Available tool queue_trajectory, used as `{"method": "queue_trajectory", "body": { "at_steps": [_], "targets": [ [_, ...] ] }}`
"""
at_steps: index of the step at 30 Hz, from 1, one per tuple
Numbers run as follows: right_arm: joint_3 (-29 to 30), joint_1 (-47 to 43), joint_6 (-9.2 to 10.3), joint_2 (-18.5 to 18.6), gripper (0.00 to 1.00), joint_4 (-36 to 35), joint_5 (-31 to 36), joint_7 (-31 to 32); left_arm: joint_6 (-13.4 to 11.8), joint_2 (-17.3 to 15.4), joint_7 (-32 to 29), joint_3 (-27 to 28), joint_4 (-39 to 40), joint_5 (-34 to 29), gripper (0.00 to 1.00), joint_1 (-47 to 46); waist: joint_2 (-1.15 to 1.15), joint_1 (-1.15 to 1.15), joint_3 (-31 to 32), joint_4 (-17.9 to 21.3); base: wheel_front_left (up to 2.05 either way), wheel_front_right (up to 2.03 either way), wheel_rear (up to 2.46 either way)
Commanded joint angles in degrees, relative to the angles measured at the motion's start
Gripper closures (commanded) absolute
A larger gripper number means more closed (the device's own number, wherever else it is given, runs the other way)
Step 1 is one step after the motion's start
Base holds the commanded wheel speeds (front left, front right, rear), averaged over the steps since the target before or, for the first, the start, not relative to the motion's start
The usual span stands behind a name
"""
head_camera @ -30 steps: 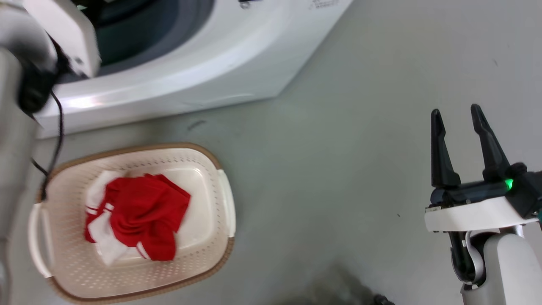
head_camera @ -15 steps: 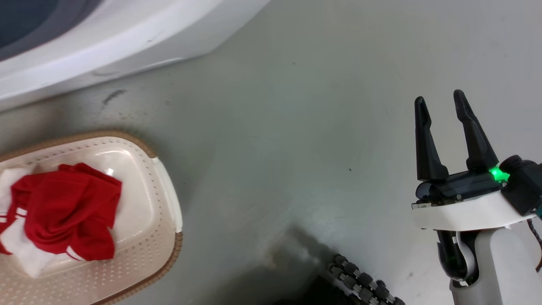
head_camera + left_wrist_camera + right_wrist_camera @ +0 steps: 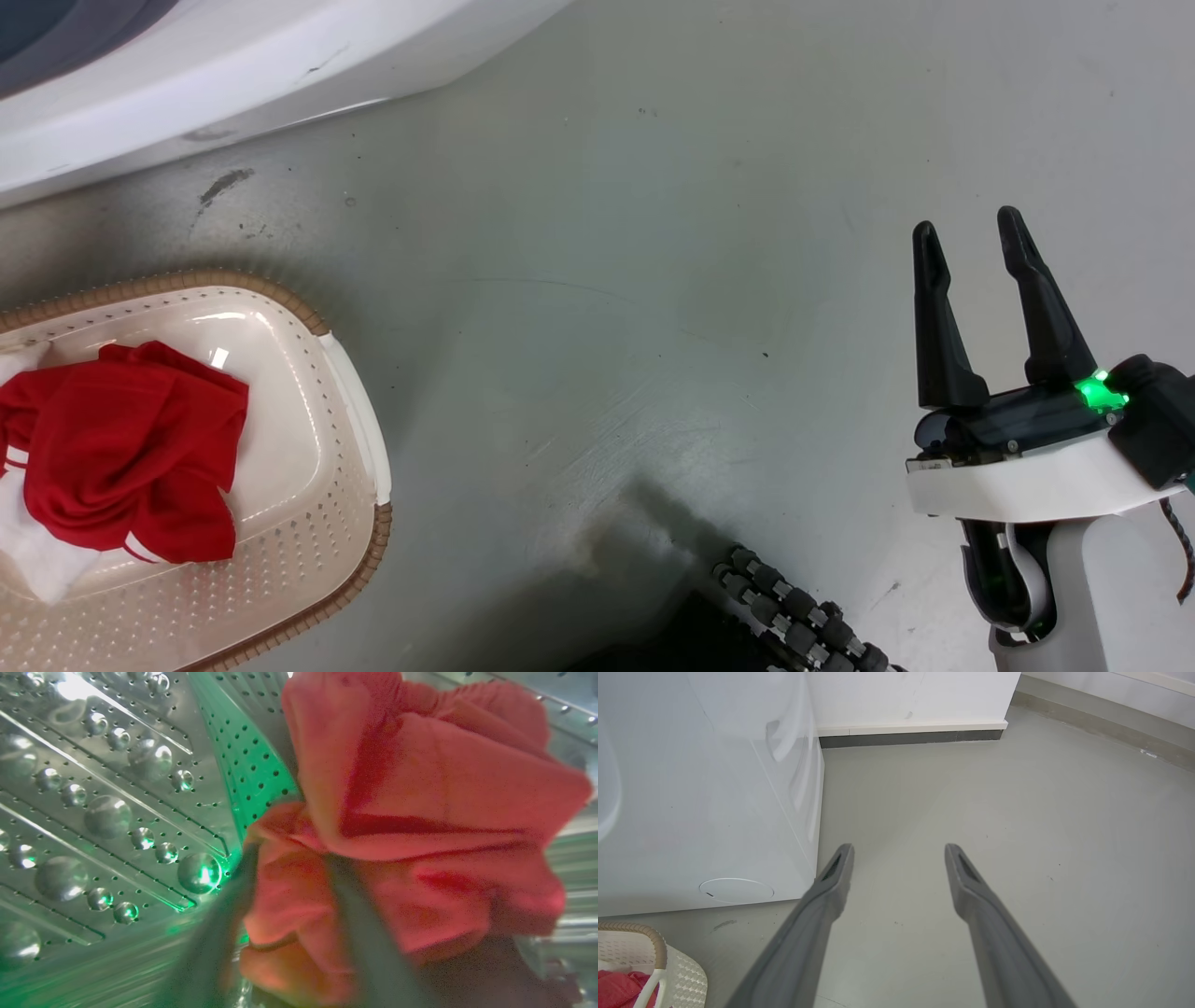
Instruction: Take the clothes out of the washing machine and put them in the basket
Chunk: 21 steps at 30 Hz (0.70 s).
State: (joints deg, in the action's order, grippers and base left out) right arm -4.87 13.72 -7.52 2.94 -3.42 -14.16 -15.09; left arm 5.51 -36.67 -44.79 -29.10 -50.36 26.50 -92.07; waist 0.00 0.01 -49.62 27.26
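Left wrist view: inside the washing machine's dimpled, perforated steel drum (image 3: 107, 812), the left gripper (image 3: 287, 858) pinches a crumpled soft red garment (image 3: 420, 788), while the right gripper (image 3: 966, 224) stands spread outside the drum.

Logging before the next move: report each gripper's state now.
Left gripper: around a red garment in the drum; whether clamped cannot be told.
Right gripper: open, holding nothing.
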Motion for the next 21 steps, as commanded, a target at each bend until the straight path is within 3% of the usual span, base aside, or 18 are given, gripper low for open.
{"method": "queue_trajectory", "body": {
  "at_steps": [1, 10, 21],
  "targets": [
    [0.1, 0.2, 0.06, -0.1, 0.0, 0.0, -0.1, -0.1, 0.5, 0.7, -0.4, -1.2, -1.6, 0.1, 1.0, 1.8, 0.0, -0.01, -0.1, -0.1, 0.0, 0.0, 0.0],
    [-0.7, 1.9, 0.06, -0.1, 0.0, 1.0, 0.6, -0.1, 1.3, -1.0, 6.4, -1.5, -1.1, 0.0, 1.0, 0.2, 0.0, -0.01, 1.0, -0.2, 0.0, 0.0, 0.0],
    [2.7, 2.1, 0.06, -0.1, 0.0, 2.1, 4.8, -0.1, 1.6, 2.8, 28.1, -1.4, -3.1, 1.6, 1.0, 6.8, 0.0, -0.01, 8.7, -6.2, 0.0, 0.0, 0.0]
  ]
}}
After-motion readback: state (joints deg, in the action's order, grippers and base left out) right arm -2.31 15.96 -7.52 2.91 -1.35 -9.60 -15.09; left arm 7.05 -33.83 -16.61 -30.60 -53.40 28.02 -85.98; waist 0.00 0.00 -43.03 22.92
